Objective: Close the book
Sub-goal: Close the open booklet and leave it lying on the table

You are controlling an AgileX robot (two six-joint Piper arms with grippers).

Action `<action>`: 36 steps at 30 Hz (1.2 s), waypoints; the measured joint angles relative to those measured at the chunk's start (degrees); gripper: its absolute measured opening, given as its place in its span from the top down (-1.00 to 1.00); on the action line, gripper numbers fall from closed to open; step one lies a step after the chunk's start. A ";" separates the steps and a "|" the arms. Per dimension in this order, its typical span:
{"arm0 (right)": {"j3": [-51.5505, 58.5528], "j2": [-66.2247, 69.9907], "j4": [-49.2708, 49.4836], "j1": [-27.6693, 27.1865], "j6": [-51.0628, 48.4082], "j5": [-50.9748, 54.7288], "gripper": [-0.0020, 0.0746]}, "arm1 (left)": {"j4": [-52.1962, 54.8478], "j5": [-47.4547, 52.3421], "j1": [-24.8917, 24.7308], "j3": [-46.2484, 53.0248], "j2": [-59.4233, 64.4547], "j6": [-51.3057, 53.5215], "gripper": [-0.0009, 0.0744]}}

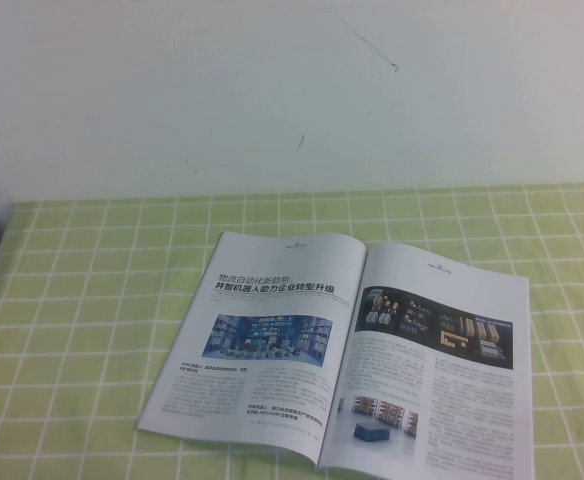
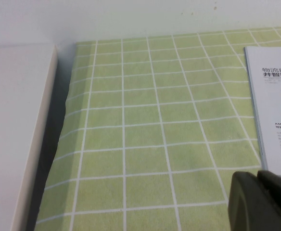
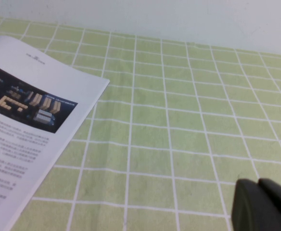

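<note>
The left end effector (image 2: 263, 202) shows only as a dark tip in its wrist view, low over the cloth beside the outer edge of the magazine's left page. How far open it is cannot be told, and nothing shows in its hold.

At the tabletop's (image 1: 82, 330) far left lies one white slab (image 2: 15, 134), its long straight edge bordering the green cloth with white grid lines (image 2: 145, 144). Between that slab and the magazine, the cloth lies bare and flat.

One magazine (image 1: 342, 370) lies open and face up, right of the tabletop's middle and turned slightly askew. Its left page (image 1: 257, 340) carries one blue picture, and its right page (image 1: 442, 380) carries one dark picture strip. Its near edge runs out of the high view. Bare cloth runs from its far edge to the white wall (image 1: 272, 90).

The right end effector (image 3: 263, 204) is likewise a dark tip in its wrist view, over open cloth well apart from the right page's outer edge. Its opening cannot be told either, and nothing shows in its hold.
</note>
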 joint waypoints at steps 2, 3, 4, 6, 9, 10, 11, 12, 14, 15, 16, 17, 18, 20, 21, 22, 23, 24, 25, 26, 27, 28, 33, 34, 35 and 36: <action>0.00 0.00 0.00 0.00 0.00 0.00 0.95 | 0.00 0.00 0.00 0.00 0.00 0.00 0.99; 0.00 0.00 0.00 0.00 0.00 0.00 0.95 | 0.00 0.00 0.00 0.00 0.00 0.00 0.99; 0.00 0.00 0.00 0.00 0.00 0.00 0.95 | 0.00 0.00 0.00 0.00 0.00 0.00 0.99; 0.00 0.00 0.00 0.00 0.00 0.00 0.95 | 0.00 0.00 0.00 0.00 0.00 0.00 0.98; 0.00 0.00 0.00 0.00 0.00 0.00 0.95 | 0.00 0.00 0.00 0.00 0.00 0.00 0.98; 0.00 0.00 0.00 0.00 0.00 0.00 0.95 | 0.00 0.00 0.00 0.00 0.00 0.00 0.98; 0.00 0.00 0.00 0.00 0.00 0.00 0.95 | 0.00 0.00 0.00 0.00 0.00 0.00 0.98; 0.00 0.00 0.00 0.00 0.00 0.00 0.95 | 0.00 0.00 0.00 0.00 0.00 0.00 0.98; 0.00 0.00 0.00 0.00 0.00 0.00 0.95 | 0.00 0.00 0.00 0.00 0.00 0.00 0.98; 0.00 0.00 0.00 0.00 0.00 0.00 0.95 | 0.00 0.00 0.00 0.00 0.00 0.00 0.98; 0.00 0.00 0.00 0.00 0.00 0.00 0.95 | 0.00 0.00 0.00 0.00 0.00 0.00 0.98; 0.00 0.00 0.00 0.00 0.00 0.00 0.95 | 0.00 0.00 0.00 0.00 0.00 0.00 0.98; 0.00 0.00 0.00 0.00 0.00 0.00 0.95 | 0.00 0.00 0.00 0.00 0.00 0.00 0.98; 0.00 0.00 0.00 0.00 0.00 0.00 0.95 | 0.00 0.00 0.00 0.00 0.00 0.00 0.99; 0.00 0.00 0.00 0.00 0.00 0.00 0.95 | 0.00 0.00 0.00 0.00 0.00 0.00 0.99; 0.00 0.00 0.00 0.00 0.00 0.00 0.95 | 0.00 0.00 0.00 0.00 0.00 0.00 0.98; 0.00 0.00 0.00 0.00 0.00 0.00 0.95 | 0.00 0.00 0.00 0.00 0.00 0.00 0.98; 0.00 0.00 0.00 0.00 0.00 0.00 0.95 | 0.00 0.00 0.00 0.00 0.00 0.00 0.98; 0.00 0.00 0.00 0.00 0.00 0.00 0.95 | 0.00 0.00 0.00 0.00 0.00 0.00 0.98; 0.00 0.00 0.00 0.00 0.00 0.00 0.95 | 0.00 0.00 0.00 0.00 0.00 0.00 0.99; 0.00 0.00 0.00 0.00 0.00 0.00 0.95 | 0.00 0.00 0.00 0.00 0.00 0.00 0.99; 0.00 0.00 0.00 0.00 0.00 0.00 0.95 | 0.00 0.00 0.00 0.00 0.00 0.00 0.98; 0.14 0.00 0.00 0.00 0.00 -1.43 0.95 | 0.00 -2.40 0.00 0.12 0.00 0.00 0.98; 0.30 0.00 0.00 0.00 0.00 -2.98 0.95 | 0.00 -3.72 0.00 0.38 0.00 0.00 0.98; 0.40 0.00 0.00 0.00 0.00 -5.03 0.95 | 0.00 -5.50 0.00 0.36 0.00 0.00 0.98; 0.40 0.00 0.00 0.00 0.00 -7.91 0.95 | 0.00 -8.06 0.00 0.36 0.00 0.00 0.98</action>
